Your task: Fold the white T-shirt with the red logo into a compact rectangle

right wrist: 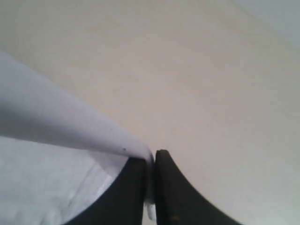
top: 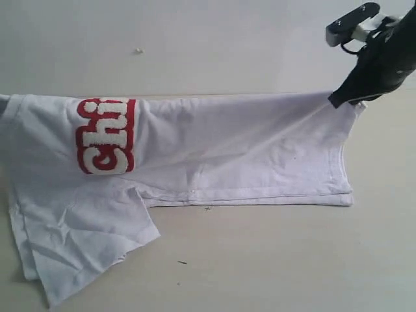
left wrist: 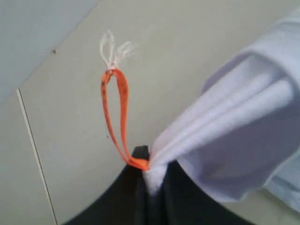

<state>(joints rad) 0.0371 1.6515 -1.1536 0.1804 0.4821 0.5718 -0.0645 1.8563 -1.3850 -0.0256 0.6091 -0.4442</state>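
While both arms hold one long edge of the white T-shirt point(top: 227, 149) taut, I judge the task to be about half done. The shirt lies across the table point(top: 292, 260), with the held edge running along what seems to be the far edge of the table. It is folded once along its length, so the red logo point(top: 107, 136) wraps over the fold and only part of the letters shows.

The right gripper point(top: 339, 99) is pinched narrow on the far hem corner, with thin cloth between the jaws. The left gripper point(left wrist: 149, 176) is closed on a bunch of cloth at the neck. The orange neck tag point(left wrist: 115, 117) is caught beside it and stands out as a loop. In the exterior view I cannot see this gripper.

One sleeve point(top: 78, 240) lies spread and wrinkled toward the near left corner of the table, not folded in. As I see it, what remains is to tuck in this sleeve and then fold across the length, perhaps twice, to get a compact rectangle. The doubled hem point(top: 344, 162) on the right looks fairly well aligned
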